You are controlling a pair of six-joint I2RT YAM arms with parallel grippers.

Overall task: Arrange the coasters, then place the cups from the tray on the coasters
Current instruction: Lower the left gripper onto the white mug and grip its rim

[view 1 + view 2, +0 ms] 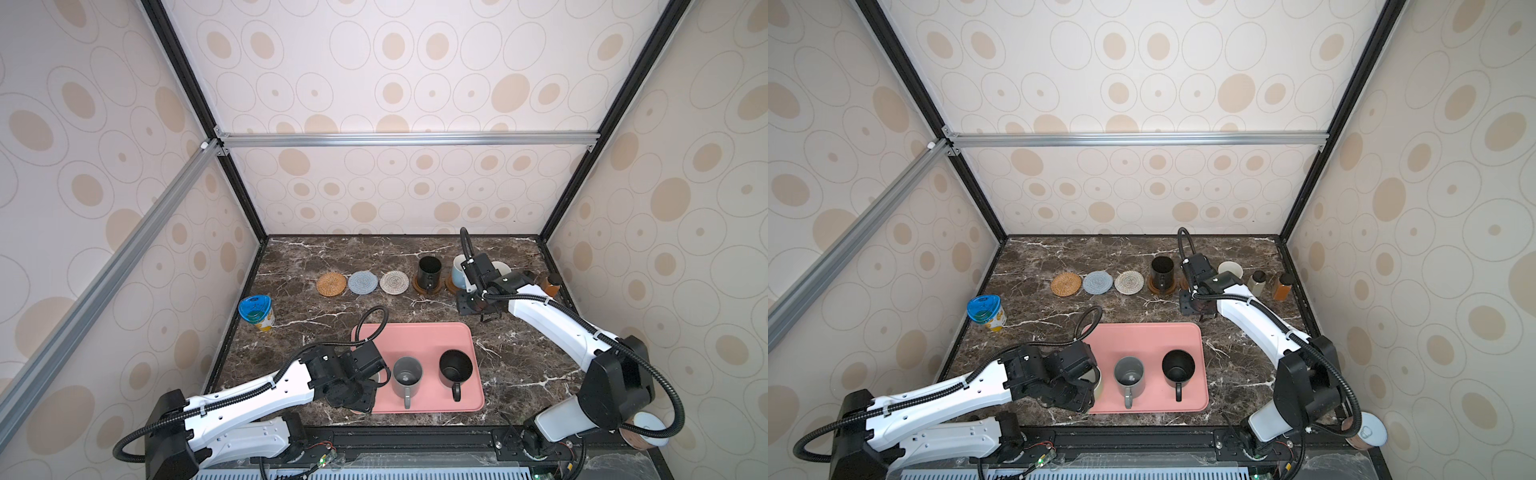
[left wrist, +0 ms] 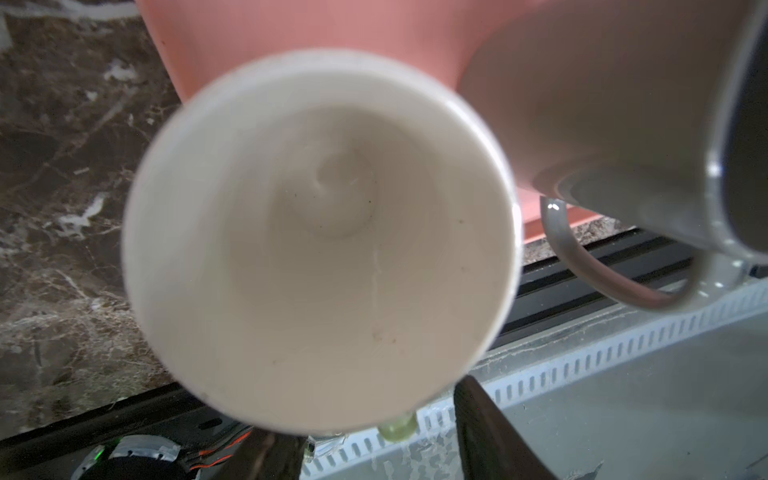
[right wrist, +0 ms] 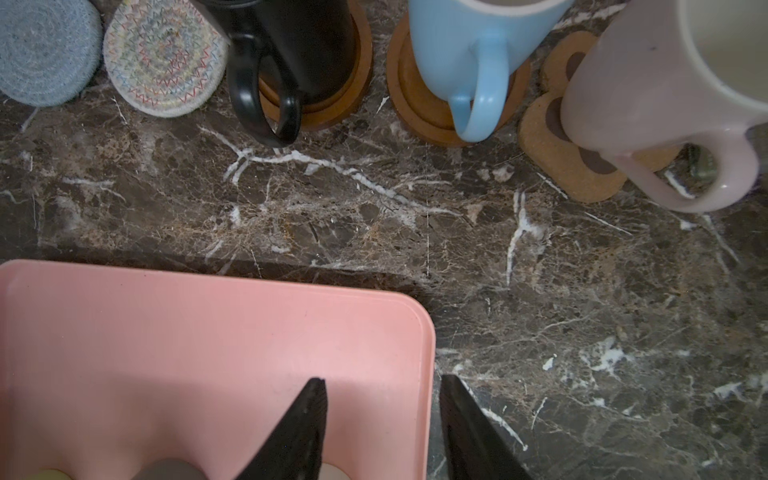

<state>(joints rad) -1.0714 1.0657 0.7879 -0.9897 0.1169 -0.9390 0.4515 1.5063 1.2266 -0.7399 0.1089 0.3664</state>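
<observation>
filling the left wrist view, the light green mug shows its pale inside from straight above, at the left end of the pink tray. the left gripper hangs over it with its dark fingers apart, one on each side of the mug's green handle, neither visibly touching it. in both top views the left wrist covers most of this mug.

just beside it on the tray stands the grey mug, and further right the black mug; both are upright with their handles toward the near edge.

the right gripper hovers over the tray's far right corner, its fingers apart with nothing between them.

beyond it a row runs across the far part of the marble table. the tan rattan coaster, the blue-grey coaster and the cream coaster lie close together and bare. next come the second black mug on a wooden disc, the light blue mug on the other wooden disc, and the pale pink mug on the paw-shaped coaster, all three handles turned toward the tray.

a blue-lidded can stands at the table's left edge, well apart from the row.
</observation>
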